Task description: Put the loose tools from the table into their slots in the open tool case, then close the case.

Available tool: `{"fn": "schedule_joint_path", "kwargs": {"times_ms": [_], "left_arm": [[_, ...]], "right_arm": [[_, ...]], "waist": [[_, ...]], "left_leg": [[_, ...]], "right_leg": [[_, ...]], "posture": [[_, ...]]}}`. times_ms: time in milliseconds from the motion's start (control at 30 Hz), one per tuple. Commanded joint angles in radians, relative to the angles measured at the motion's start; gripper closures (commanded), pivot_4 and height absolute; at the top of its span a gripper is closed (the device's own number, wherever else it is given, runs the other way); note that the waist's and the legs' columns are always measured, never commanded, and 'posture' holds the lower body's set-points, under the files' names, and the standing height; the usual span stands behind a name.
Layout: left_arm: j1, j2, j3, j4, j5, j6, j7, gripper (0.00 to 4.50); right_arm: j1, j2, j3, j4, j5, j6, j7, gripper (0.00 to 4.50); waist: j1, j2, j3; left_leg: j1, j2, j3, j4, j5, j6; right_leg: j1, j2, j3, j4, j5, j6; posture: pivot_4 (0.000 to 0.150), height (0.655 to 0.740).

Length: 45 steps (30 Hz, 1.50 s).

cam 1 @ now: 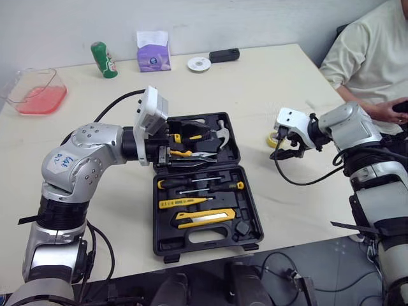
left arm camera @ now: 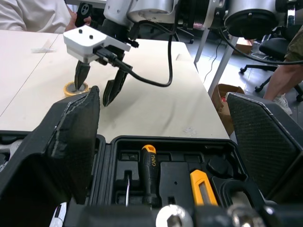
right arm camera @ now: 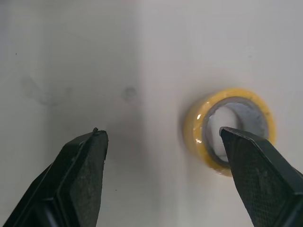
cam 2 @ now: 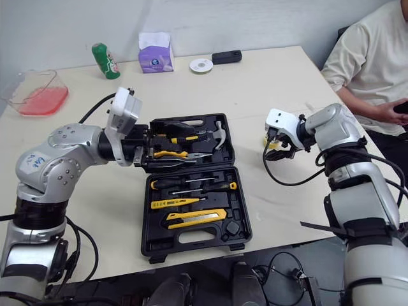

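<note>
Your right gripper (right arm camera: 161, 137) spread wide, off-centre over tape roll (right arm camera: 194, 127): closing now may shove roll across table (cam 1: 287, 83). Left gripper (left arm camera: 161, 94) released over case (cam 1: 162, 236).

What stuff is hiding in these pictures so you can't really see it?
- The yellow tape roll: in the eye views it sits mostly behind the right jaws; in the right wrist view one jaw covers its edge.
- Tools at the left end of the tool case lid: in the eye views the left gripper's black jaws hide them.
- The black thing in the person's hand: cut off by the picture edge.
- The green can label: too small to read.
</note>
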Motion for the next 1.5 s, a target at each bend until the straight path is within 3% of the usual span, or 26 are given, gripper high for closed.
{"fn": "schedule_joint_path", "kwargs": {"times_ms": [33, 233, 400, 567, 700, 800, 1000, 1233, 1500], "left_arm": [[-0.016, -0.002, 0.015, -0.021, 0.005, -0.020, 0.001, 0.00], [-0.020, -0.009, 0.010, -0.015, 0.014, -0.029, -0.001, 0.00], [0.004, 0.012, 0.017, -0.045, 0.005, -0.026, -0.024, 0.00], [0.097, 0.073, 0.024, -0.126, -0.035, 0.012, -0.072, 0.00], [0.231, 0.153, -0.027, -0.182, 0.043, -0.084, -0.177, 0.00], [0.292, 0.193, -0.052, -0.213, 0.067, -0.136, -0.234, 0.00], [0.336, 0.205, -0.089, -0.230, 0.096, -0.181, -0.268, 0.00], [0.296, 0.183, -0.089, -0.217, 0.082, -0.157, -0.241, 0.00], [0.280, 0.158, -0.083, -0.240, 0.051, -0.117, -0.209, 0.00]], "right_arm": [[-0.028, 0.011, -0.006, 0.047, -0.037, -0.035, -0.044, 1.39], [-0.051, 0.012, -0.008, 0.087, -0.075, -0.095, -0.076, 4.40], [0.021, -0.053, -0.083, -0.195, 0.030, -0.031, 0.111, 4.46], [0.323, -0.140, -0.202, -0.897, 0.224, 0.300, 0.188, 4.46], [0.548, -0.131, -0.260, -1.401, 0.455, 0.579, 0.166, 4.46], [0.655, -0.118, -0.252, -1.616, 0.553, 0.687, 0.106, 4.46], [0.816, -0.176, -0.151, -1.776, 0.567, 0.699, 0.014, 4.46], [0.895, -0.330, -0.155, -1.768, 0.562, 0.632, 0.011, 4.46], [0.909, -0.379, -0.165, -1.728, 0.537, 0.579, -0.033, 4.46]], "waist": [[-0.002, 0.000, 0.000], [-0.002, 0.000, 0.000], [0.001, 0.000, 0.000], [0.006, 0.000, 0.000], [0.005, 0.001, 0.000], [0.013, 0.001, 0.000], [0.060, 0.001, 0.000], [0.059, 0.000, 0.000], [0.058, 0.000, 0.000]], "left_leg": [[0.000, 0.000, 0.000, 0.000, 0.000, 0.000], [0.000, 0.000, -0.001, 0.002, 0.000, 0.000], [0.000, 0.000, -0.001, 0.002, 0.000, 0.000], [-0.001, 0.001, -0.003, 0.005, -0.001, -0.001], [-0.002, 0.001, -0.003, 0.004, -0.001, -0.001], [-0.001, 0.001, -0.005, 0.004, -0.002, -0.002], [-0.001, 0.000, -0.006, 0.009, -0.003, 0.001], [-0.001, 0.000, -0.005, 0.010, -0.004, 0.002], [0.000, 0.000, -0.004, 0.009, -0.003, 0.002]], "right_leg": [[0.000, 0.000, -0.002, 0.000, 0.000, 0.000], [0.001, -0.001, -0.004, 0.000, 0.000, -0.001], [0.001, -0.001, -0.005, 0.000, 0.000, -0.001], [0.001, -0.001, -0.009, 0.000, 0.000, -0.001], [-0.001, -0.001, -0.008, 0.003, 0.001, -0.001], [0.000, -0.001, -0.006, 0.003, 0.000, -0.002], [0.004, -0.002, -0.002, -0.002, 0.001, -0.004], [0.004, -0.001, -0.002, -0.002, 0.002, -0.004], [0.004, -0.001, -0.001, -0.002, 0.002, -0.004]], "posture": [[0.150, 0.7400], [0.150, 0.7400], [0.150, 0.7400], [0.150, 0.7400], [0.150, 0.7400], [0.150, 0.7400], [0.150, 0.7400], [0.150, 0.7400], [0.150, 0.7400]]}}
